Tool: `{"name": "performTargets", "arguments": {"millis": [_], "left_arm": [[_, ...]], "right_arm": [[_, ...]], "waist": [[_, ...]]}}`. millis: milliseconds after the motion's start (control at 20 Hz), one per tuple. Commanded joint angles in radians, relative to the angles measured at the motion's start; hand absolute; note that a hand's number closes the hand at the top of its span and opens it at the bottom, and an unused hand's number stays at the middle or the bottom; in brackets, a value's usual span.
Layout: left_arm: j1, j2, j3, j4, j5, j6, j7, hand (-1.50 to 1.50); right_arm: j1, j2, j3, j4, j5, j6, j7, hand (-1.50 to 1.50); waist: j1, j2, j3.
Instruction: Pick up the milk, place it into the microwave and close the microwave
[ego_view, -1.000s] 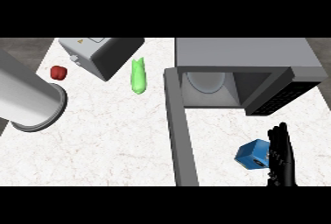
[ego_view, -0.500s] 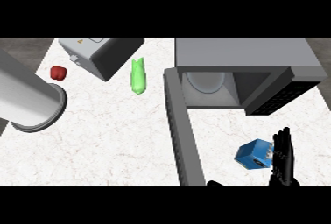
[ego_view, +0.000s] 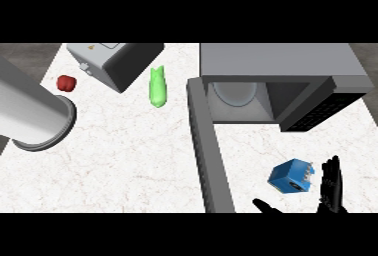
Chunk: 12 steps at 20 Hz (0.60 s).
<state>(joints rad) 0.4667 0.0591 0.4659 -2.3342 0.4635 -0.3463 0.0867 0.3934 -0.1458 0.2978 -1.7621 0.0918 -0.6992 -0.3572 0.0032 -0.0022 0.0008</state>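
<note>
On the marbled white counter (ego_view: 133, 150), the boxy grey microwave (ego_view: 280, 65) stands with its door (ego_view: 210, 155) swung open. Below it lies the blue milk (ego_view: 293, 176) carton, tipped, just left of the right hand (ego_view: 330, 187), whose black fingers are straight, grasping nothing.

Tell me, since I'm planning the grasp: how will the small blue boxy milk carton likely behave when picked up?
The small blue boxy milk carton looks flat-sided, so it should probably slide rather than roll. It sits tilted on the white marbled counter, so a nudge from the right hand might tip it. It is probably light.
</note>
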Motion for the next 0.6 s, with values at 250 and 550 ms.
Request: {"name": "performTargets", "arguments": {"millis": [250,550], "left_arm": [[0.054,0.007,0.085,-0.118,0.121,-0.040,0.067,-1.50],[0.109,-0.056,0.064,-0.054,0.088,-0.116,-0.054,-1.50]], "right_arm": [[-0.024,0.039,-0.134,0.298,-0.186,0.156,-0.312,-1.50],[-0.090,0.020,-0.194,0.400,-0.190,0.198,-0.342,-1.50]], "waist": [[0.006,0.000,0.000],[0.011,-0.001,0.000]]}}
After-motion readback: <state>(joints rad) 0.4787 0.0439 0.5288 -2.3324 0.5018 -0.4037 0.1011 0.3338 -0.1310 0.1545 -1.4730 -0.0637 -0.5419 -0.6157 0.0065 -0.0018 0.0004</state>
